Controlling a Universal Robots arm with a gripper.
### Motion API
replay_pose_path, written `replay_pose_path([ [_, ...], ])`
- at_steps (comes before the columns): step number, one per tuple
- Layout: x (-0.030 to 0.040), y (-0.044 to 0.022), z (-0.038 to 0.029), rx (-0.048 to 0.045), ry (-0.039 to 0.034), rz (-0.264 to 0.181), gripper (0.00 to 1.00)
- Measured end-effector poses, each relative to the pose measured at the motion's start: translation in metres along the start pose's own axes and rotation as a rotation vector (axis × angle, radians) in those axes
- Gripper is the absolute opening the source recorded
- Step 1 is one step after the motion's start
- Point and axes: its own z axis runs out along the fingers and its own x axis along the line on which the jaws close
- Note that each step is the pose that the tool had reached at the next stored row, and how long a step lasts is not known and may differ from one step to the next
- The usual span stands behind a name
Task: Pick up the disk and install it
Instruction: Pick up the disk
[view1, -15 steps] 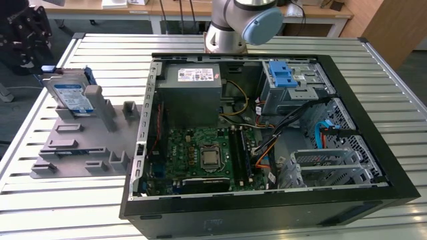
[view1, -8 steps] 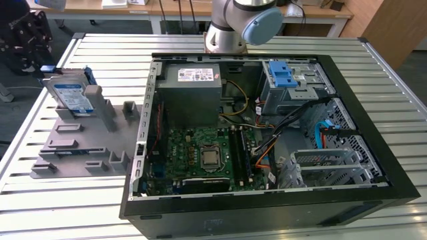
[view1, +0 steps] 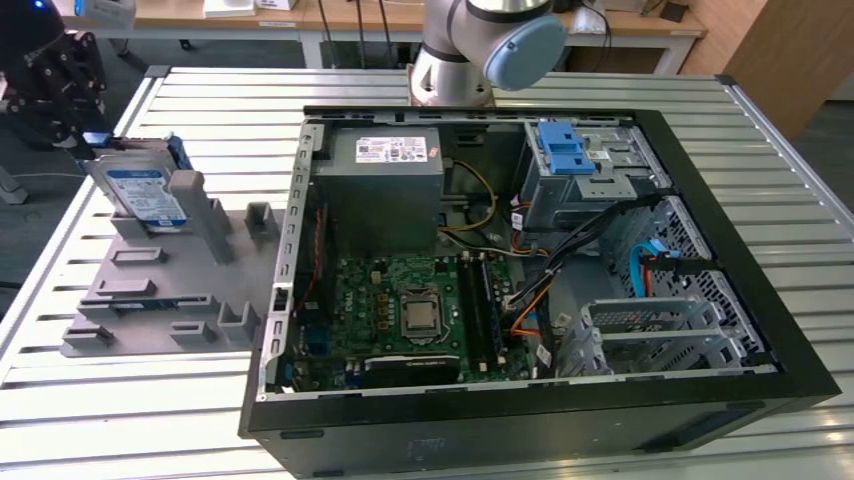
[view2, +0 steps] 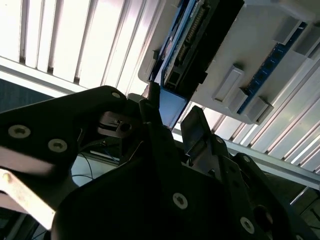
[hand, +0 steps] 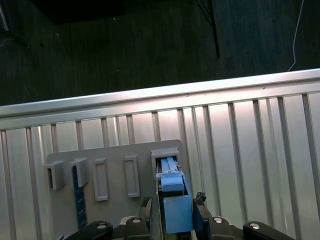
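At the exterior view's left, our gripper (view1: 83, 140) straddles an edge of the disk (view1: 144, 192), which stands upright in the grey fixture (view1: 160, 290). It is not clamped yet. The open computer case (view1: 534, 435) lies rightward.
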Motion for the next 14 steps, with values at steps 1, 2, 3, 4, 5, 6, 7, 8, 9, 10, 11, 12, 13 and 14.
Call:
replay_pose_path([
  [1,0.0000,0.0001,0.0008,0.0000,0.0000,0.000,0.44],
  [2,0.0000,0.0001,0.0015,-0.0001,0.0001,0.000,0.44],
  [3,0.0000,0.0001,0.0022,-0.0001,0.0000,0.000,0.44],
  [4,-0.0001,0.0001,0.0028,-0.0001,0.0001,0.000,0.44],
  [5,-0.0003,0.0002,0.0034,-0.0002,0.0001,0.000,0.44],
  [6,-0.0006,0.0002,0.0039,-0.0002,0.0002,0.000,0.44],
  [7,-0.0008,0.0002,0.0043,-0.0001,0.0001,0.000,0.44],
  [8,-0.0009,0.0002,0.0047,0.0000,0.0000,0.000,0.44],
  [9,-0.0010,0.0003,0.0048,-0.0001,0.0000,0.000,0.44],
  [10,-0.0013,0.0003,0.0050,0.0001,-0.0001,0.000,0.44],
  [11,-0.0017,0.0004,0.0051,0.0001,0.0000,0.000,0.44],
  [12,-0.0021,0.0004,0.0051,0.0000,0.0001,0.000,0.44],
  [13,-0.0022,0.0004,0.0053,0.0000,0.0001,0.000,0.45],
  [14,-0.0023,0.0004,0.0055,-0.0001,0.0002,0.000,0.45],
])
